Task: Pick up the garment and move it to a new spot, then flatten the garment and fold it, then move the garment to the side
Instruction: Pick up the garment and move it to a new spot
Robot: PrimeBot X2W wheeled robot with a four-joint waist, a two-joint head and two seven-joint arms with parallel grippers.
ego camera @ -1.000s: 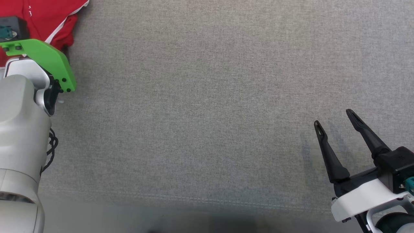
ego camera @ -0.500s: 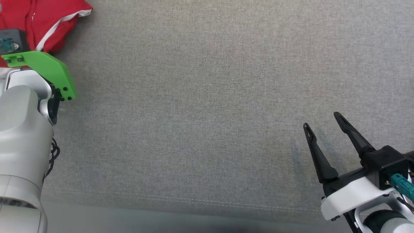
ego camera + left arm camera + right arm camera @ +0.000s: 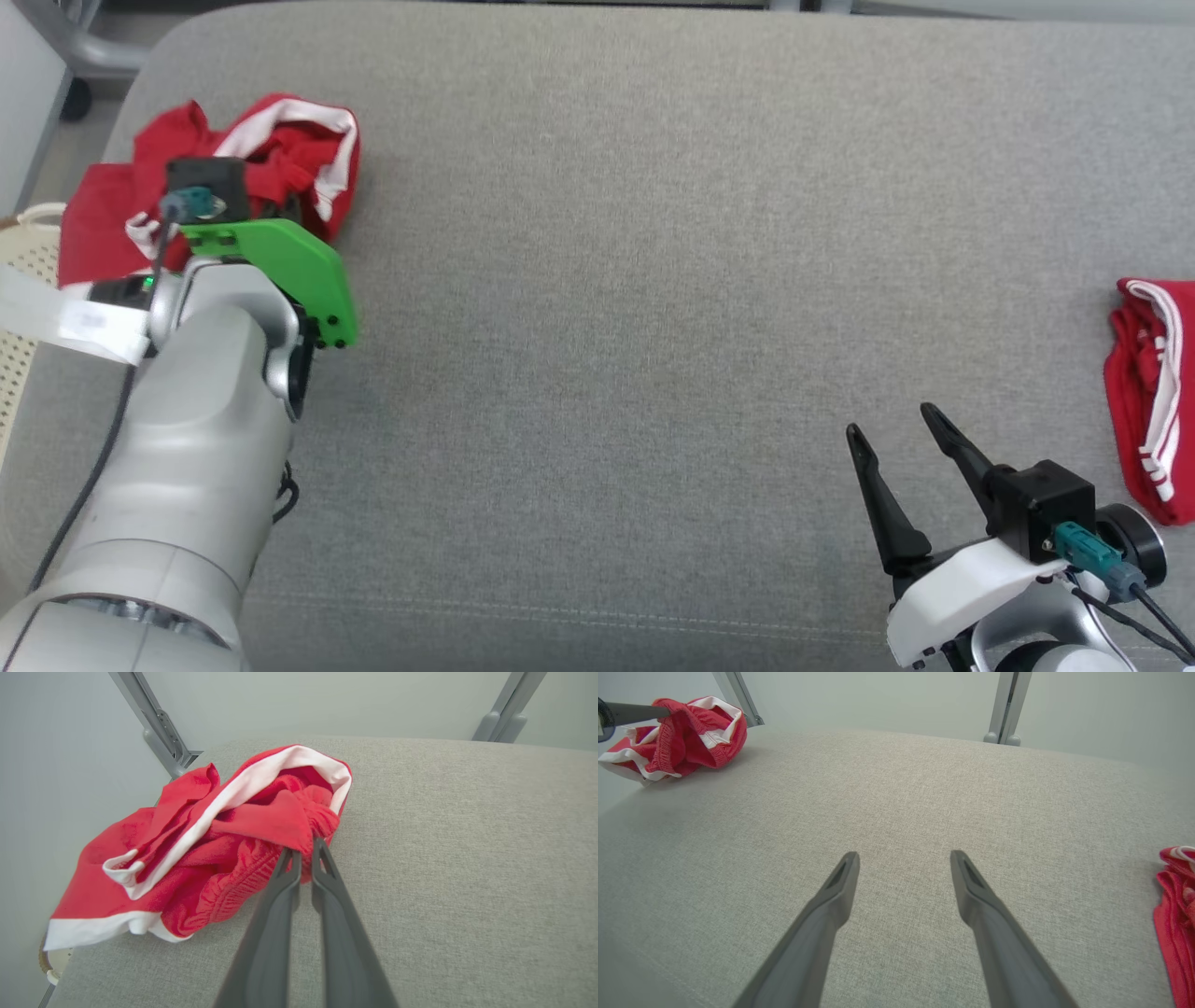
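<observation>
My left gripper (image 3: 303, 848), its 2 fingers pinched on a gathered fold of the red garment (image 3: 201, 858) at the far-left corner of the cushion (image 3: 467, 858); I should lift it clear before carrying centreward; my right gripper (image 3: 891, 420) gapes empty.

Grey fabric surface (image 3: 653, 280), pale wall (image 3: 878, 700) behind

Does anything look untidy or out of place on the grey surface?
Yes. The crumpled red garment with white trim is bunched at the grey fabric surface's far left corner, one part overhanging the edge. The left gripper is shut on its gathered waistband.
</observation>
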